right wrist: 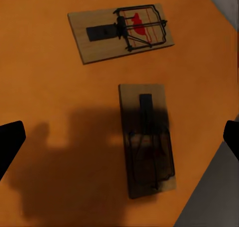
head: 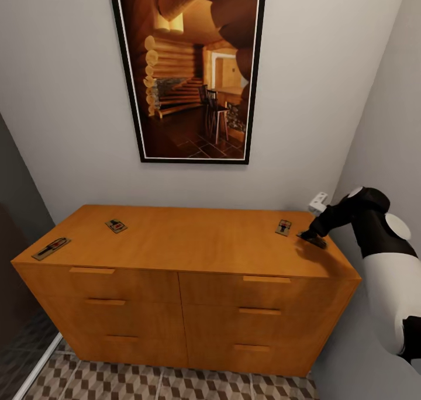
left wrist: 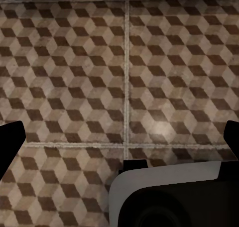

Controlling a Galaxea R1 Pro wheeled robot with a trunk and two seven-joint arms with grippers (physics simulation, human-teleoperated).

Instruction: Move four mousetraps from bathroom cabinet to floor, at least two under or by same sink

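Observation:
The orange-wood cabinet (head: 193,254) stands against the wall with all drawers shut. Four mousetraps lie on its top: one at the left front corner (head: 51,248), one behind it (head: 116,226), and two at the right end (head: 284,227) (head: 316,241). My right gripper (head: 308,235) hovers open just above the rightmost one. From the right wrist, that trap (right wrist: 147,137) lies in shadow between the spread fingers (right wrist: 10,142), with the other (right wrist: 121,32) beyond it. My left gripper (left wrist: 119,142) is open over the cube-patterned bathroom floor (left wrist: 74,87).
A large framed picture (head: 190,66) hangs above the cabinet. A grey wall (head: 386,131) closes in the right side next to my arm, and a dark panel (head: 14,224) stands at the left. Patterned floor (head: 146,382) runs in front of the cabinet.

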